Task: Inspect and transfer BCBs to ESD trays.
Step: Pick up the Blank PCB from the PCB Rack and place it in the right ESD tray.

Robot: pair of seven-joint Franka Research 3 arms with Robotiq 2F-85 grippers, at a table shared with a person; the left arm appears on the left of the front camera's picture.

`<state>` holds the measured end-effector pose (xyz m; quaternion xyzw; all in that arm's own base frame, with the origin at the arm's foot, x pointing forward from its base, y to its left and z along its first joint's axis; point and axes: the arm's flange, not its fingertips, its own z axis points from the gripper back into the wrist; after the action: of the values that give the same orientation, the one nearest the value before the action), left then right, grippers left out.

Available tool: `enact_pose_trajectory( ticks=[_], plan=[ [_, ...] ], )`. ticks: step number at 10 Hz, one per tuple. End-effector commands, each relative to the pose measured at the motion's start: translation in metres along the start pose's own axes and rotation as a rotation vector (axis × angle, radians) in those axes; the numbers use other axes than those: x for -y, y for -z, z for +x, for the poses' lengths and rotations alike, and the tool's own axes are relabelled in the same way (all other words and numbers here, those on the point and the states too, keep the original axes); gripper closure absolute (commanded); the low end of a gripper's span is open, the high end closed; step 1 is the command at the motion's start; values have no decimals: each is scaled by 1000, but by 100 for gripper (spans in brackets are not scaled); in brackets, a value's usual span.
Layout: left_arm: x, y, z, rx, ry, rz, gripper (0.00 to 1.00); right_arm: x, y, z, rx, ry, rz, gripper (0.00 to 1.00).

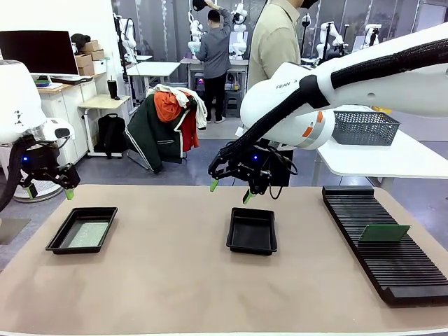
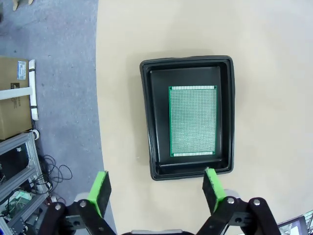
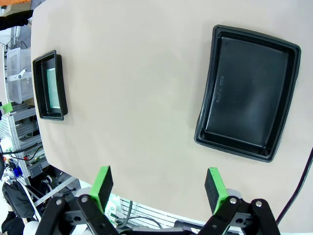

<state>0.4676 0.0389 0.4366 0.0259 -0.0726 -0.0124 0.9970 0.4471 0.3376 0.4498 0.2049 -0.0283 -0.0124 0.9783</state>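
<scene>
At the lower left of the front view, one BCB (image 1: pixel 85 234) lay flat in the left tray (image 1: pixel 61 234). The left gripper (image 1: pixel 49 192) hung just up and left of it, jaws spread wide. Mid-frame, the right gripper (image 1: pixel 230 190) hovered right above the middle tray (image 1: pixel 252 234), also wide apart. A second BCB (image 1: pixel 383 233) leaned in the rack (image 1: pixel 392 266) at right.

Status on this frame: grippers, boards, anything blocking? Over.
Left gripper open, empty, near left tray. Right gripper open, empty, near middle tray. One BCB flat in left tray; another BCB propped in rack. Nothing blocking.
</scene>
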Motion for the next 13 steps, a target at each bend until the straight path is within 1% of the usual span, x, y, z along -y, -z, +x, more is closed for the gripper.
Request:
enact_pose_trajectory(
  ticks=[1,2,4,6,8,9,10,12,13],
  plan=[
    [0,1,0,12,1,-3,0,-2,1,1,7,11,-15,0],
    [0,1,0,12,1,-3,0,0,0,0,0,0,0,0],
    [0,1,0,12,1,-3,0,36,-31,-21,12,-127,-36,0],
    [0,1,0,12,1,-3,0,86,-83,-41,29,-262,-73,0],
    [0,1,0,12,1,-3,0,139,-144,-59,33,-417,-114,0],
    [0,1,0,12,1,-3,0,174,-185,-69,39,-515,-135,0],
    [0,1,0,12,1,-3,0,197,-213,-77,44,-583,-147,0],
    [0,1,0,12,1,-3,0,240,-267,-93,54,-818,-173,0],
    [0,1,0,12,1,-3,0,258,-286,-98,25,-932,-166,0]
  ],
)
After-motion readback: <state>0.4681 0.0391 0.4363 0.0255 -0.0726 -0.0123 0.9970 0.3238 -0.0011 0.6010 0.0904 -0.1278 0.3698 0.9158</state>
